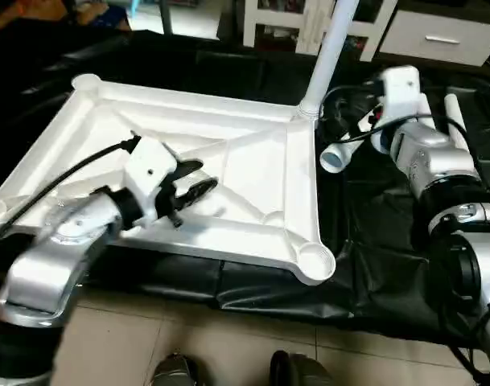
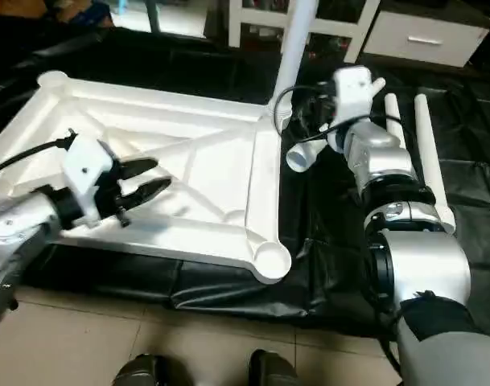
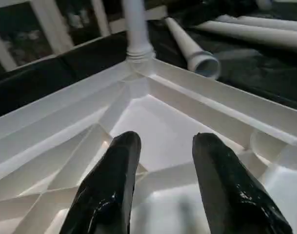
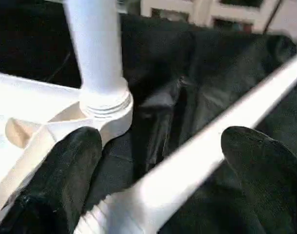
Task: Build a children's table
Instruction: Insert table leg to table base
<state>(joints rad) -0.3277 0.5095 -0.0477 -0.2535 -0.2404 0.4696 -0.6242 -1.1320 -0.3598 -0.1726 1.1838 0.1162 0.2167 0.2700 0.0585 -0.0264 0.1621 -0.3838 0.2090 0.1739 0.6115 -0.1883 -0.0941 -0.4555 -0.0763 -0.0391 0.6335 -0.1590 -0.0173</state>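
Left wrist view showed my left gripper [image 3: 160,187] with its two black fingers [image 3: 109,187] parted about halfway, nothing between them, hovering just above the ribbed underside of the table top [image 1: 253,173]. Beyond those fingertips the ribs ran to the far corner, where one leg [image 3: 136,27] stood upright, screwed into its socket. I counted one table top, lying upside down on the black sheet [image 1: 381,265].

My right gripper [image 4: 158,170] sat just beside that same corner, off the top's edge, jaws spread wide. A second leg [image 4: 207,141] ran slanting between its two fingers [image 4: 65,175]; I could not tell whether either pad touched it. In the head views its open end [image 1: 335,156] pointed toward the top's rim. Past the right forearm, two more legs [image 2: 430,153] lay side by side on the sheet. That made four legs: one fitted, one at the gripper, two lying loose.

Four corner sockets were in sight; the near ones [image 1: 313,259] and the far one [image 1: 86,81] on the left gripper's side were unfilled.
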